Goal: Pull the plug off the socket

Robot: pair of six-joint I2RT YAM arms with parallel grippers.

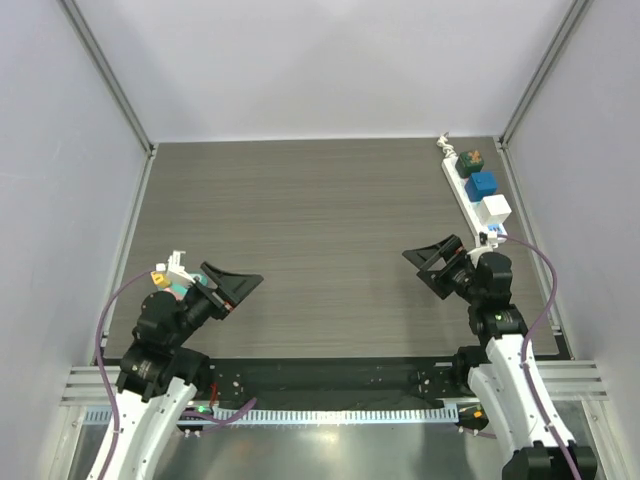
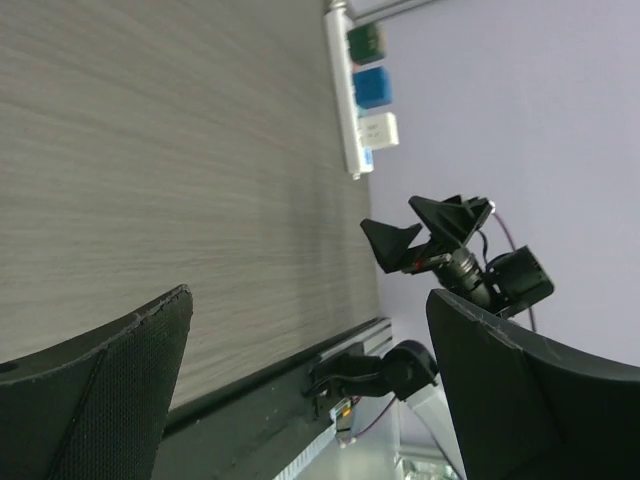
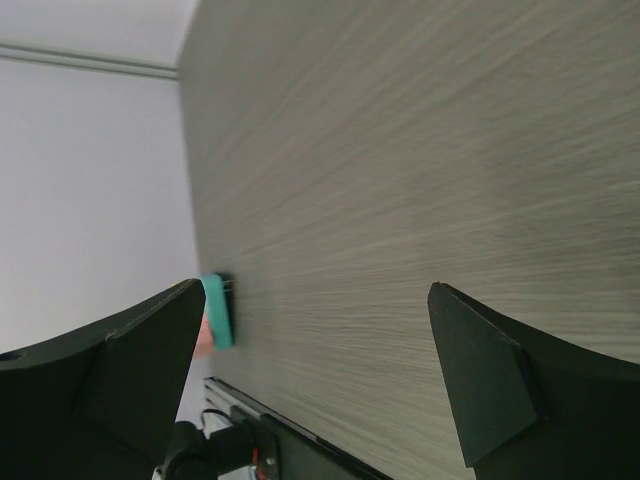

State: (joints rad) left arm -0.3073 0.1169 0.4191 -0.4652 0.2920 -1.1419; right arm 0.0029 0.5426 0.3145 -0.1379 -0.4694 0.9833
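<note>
The socket is a long white power strip lying along the table's far right edge, with a knotted cord at its far end. Three plugs sit in it in a row: a dark green one, a blue one and a white one. In the left wrist view the socket shows far off with the same three plugs. My right gripper hangs open just short of the strip's near end, holding nothing. My left gripper is open and empty at the near left.
A teal block with small white and yellow parts sits at the near left edge beside my left arm. Grey walls close in the table on three sides. A black rail runs along the near edge.
</note>
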